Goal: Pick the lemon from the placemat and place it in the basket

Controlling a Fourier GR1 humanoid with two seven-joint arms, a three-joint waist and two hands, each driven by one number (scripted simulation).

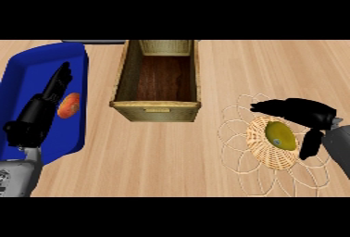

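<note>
On placemat [240, 178]: unlabelled lemon [281, 136], right hand [304, 113] beside.

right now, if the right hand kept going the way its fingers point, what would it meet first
Probably the lemon. The right hand arches over the woven placemat, fingers pointing left and down around it; depth is unclear, but nothing else shows between them.

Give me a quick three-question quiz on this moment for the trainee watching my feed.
1. True or false: the lemon already lies in the basket.
2. Which hand is at the lemon: A) left hand B) right hand?
3. What does the blue tray hold?

Key:
1. False; it rests on the woven placemat.
2. B; fingers and thumb are spread around the lemon, not closed on it.
3. An orange fruit, with the open left hand over the tray.
</note>
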